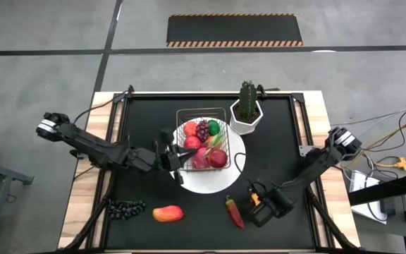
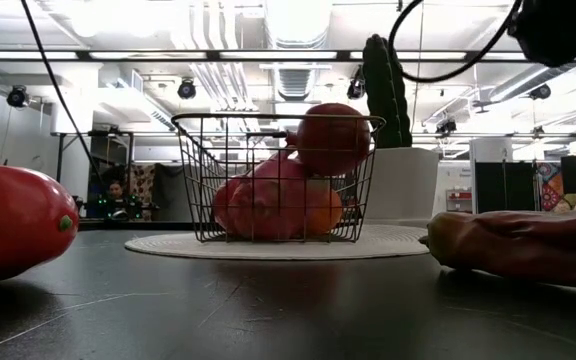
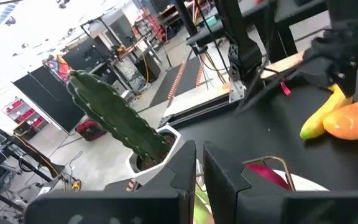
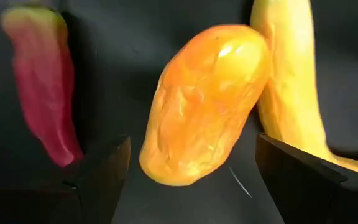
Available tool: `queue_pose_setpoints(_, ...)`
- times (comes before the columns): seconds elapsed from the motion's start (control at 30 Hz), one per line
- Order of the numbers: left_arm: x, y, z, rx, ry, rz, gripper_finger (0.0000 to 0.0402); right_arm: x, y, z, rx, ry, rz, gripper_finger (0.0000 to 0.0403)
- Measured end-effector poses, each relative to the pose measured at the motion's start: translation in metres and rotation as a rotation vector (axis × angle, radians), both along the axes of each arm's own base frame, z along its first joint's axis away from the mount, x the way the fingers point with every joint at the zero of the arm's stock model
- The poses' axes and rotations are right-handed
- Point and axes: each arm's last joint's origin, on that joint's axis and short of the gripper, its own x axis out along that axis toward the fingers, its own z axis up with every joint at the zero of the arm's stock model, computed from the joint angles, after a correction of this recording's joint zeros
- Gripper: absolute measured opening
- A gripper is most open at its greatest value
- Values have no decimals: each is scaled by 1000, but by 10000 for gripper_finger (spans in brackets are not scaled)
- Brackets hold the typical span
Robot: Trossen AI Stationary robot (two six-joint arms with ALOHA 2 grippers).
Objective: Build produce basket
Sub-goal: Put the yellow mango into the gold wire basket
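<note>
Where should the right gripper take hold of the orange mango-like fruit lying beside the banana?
Across its narrow middle, from above: the orange fruit lies flat between the open right gripper fingers, with the banana touching one side and the chili clear on the other.

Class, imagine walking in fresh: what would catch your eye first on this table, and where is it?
The wire basket, heaped with red, orange and green produce, sits on a round white plate mid-table, with a green cactus in a white pot just beyond it. At the near right, the right tool hangs open over an orange mango lying between a yellow banana and a red chili.
</note>
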Motion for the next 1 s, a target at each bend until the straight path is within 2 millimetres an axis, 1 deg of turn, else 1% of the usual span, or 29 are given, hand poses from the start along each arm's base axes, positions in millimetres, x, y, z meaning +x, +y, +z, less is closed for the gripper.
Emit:
queue_pose_setpoints(0.3, -13, 5, 5, -9, -26, 0, 12, 7, 7, -21, -14, 86, 6, 325)
queue_pose_setpoints(0.43, -14, 5, 5, -8, -27, -1, 12, 8, 8, -25, -24, 93, 7, 319)
queue_pose_setpoints(0.53, -14, 5, 5, -4, -24, -1, 12, 9, 9, -25, -17, 80, 5, 292)
queue_pose_setpoints(0.73, -14, 5, 4, -3, -22, -1, 12, 11, 9, -24, -22, 45, 13, 206)
queue_pose_setpoints(0.8, -14, 5, 4, -4, -22, -1, 12, 12, 10, -24, -21, 33, 20, 184)
queue_pose_setpoints(0.87, -15, 5, 4, -4, -22, -1, 12, 13, 10, -24, -29, 10, 29, 172)
queue_pose_setpoints(1.0, -14, 5, 4, -4, -22, -1, 12, 14, 10, -21, -48, -5, 64, 169)
